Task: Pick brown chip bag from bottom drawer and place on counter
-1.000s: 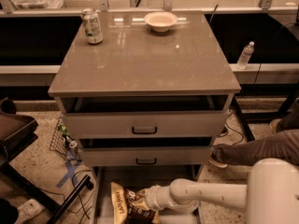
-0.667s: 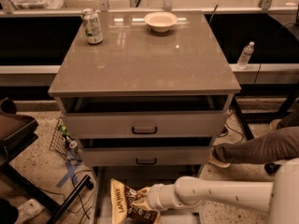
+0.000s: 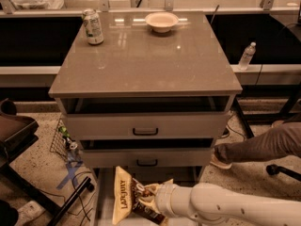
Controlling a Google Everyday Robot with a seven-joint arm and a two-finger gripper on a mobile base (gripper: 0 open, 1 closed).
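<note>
The brown chip bag [image 3: 126, 197], dark brown in the middle with cream-yellow edges, stands upright over the pulled-out bottom drawer [image 3: 104, 205] at the lower edge of the camera view. My gripper [image 3: 148, 195] comes in from the right on a white arm and is shut on the bag's right side. The bag's top reaches up to the front of the middle drawer. The counter [image 3: 146, 60] is the glossy grey-brown slab on top of the cabinet, well above the gripper.
A drink can [image 3: 92, 26] and a white bowl [image 3: 162, 21] stand at the back of the counter. The two upper drawers [image 3: 146, 125] are slightly open. A person's leg and shoe [image 3: 254, 147] are at the right, a water bottle [image 3: 246, 55] behind. A wire basket [image 3: 63, 138] and dark furniture [image 3: 14, 131] are at the left.
The bag has risen out of the bottom drawer, held in my gripper, and its top now stands higher against the drawer fronts. The arm has risen and shifted slightly right.
</note>
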